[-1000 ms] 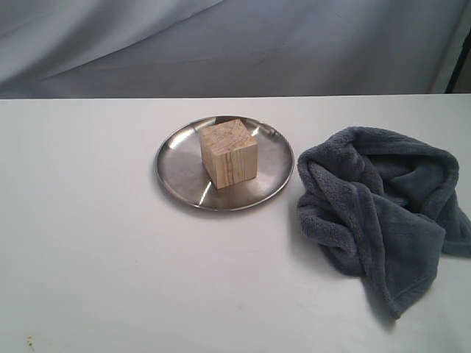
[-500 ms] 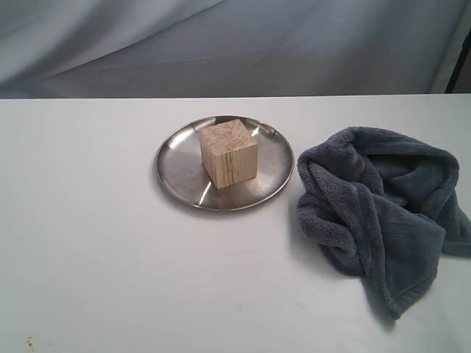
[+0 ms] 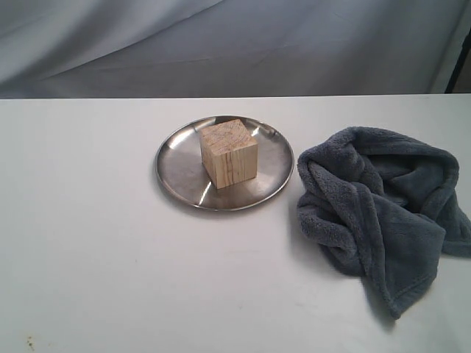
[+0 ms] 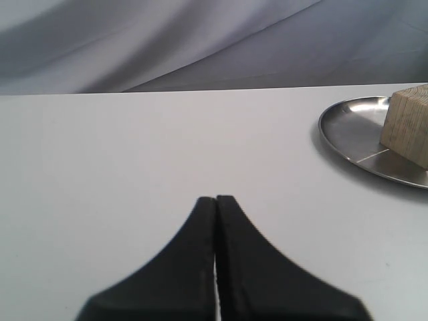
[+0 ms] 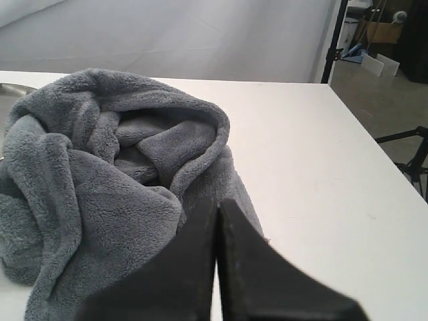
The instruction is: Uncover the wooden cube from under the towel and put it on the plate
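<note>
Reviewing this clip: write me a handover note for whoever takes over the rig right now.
Left gripper: shut, empty, above the table near the plate.
Right gripper: shut, empty, close to the towel.
Wooden cube: uncovered, sitting on the plate.
Towel: crumpled on the table beside the plate.
Done: uncovering and placing.
Left: nothing visible.

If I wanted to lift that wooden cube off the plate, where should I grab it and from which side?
From above, closing on two opposite upright faces of the cube, mid-height. It stands flat on the plate, turned slightly off square to the exterior camera, so probably rotate the wrist to match; the plate's rim would hamper a low sideways approach.
</note>
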Motion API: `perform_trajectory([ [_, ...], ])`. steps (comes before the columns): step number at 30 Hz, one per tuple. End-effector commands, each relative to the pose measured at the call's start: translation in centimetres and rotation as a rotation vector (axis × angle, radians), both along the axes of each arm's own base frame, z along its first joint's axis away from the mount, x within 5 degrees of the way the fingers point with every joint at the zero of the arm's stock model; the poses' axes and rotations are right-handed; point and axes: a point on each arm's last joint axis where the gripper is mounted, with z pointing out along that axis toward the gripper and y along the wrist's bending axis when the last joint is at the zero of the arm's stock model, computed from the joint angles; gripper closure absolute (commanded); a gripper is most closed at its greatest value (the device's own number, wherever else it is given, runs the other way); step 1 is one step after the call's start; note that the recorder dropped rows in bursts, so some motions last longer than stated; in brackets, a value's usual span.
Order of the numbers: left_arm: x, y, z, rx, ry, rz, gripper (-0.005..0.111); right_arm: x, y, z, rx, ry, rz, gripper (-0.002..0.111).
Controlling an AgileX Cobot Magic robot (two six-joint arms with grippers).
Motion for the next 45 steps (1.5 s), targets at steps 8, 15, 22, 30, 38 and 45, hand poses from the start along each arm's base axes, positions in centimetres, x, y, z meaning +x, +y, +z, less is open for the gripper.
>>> perform_trajectory([
  [8,0.00,0.02,0.28,-0.005,-0.018,0.004,0.107,-0.02,0.00,-0.11,0.024,-0.003,-0.007,0.108],
  [15,0.00,0.02,0.28,-0.005,-0.018,0.004,0.107,-0.01,0.14,-0.11,0.016,-0.002,0.022,0.108],
  [22,0.00,0.02,0.28,-0.005,-0.018,0.004,0.107,-0.01,0.15,-0.11,0.014,-0.002,0.024,0.108],
  [30,0.00,0.02,0.28,-0.005,-0.018,0.004,0.107,-0.01,0.26,-0.11,0.014,-0.002,0.045,0.108],
  [38,0.00,0.02,0.28,-0.005,-0.018,0.004,0.107,0.00,0.36,-0.11,0.014,-0.002,0.063,0.108],
  [45,0.00,0.02,0.28,-0.005,-0.018,0.004,0.107,0.00,0.36,-0.11,0.014,-0.002,0.063,0.108],
])
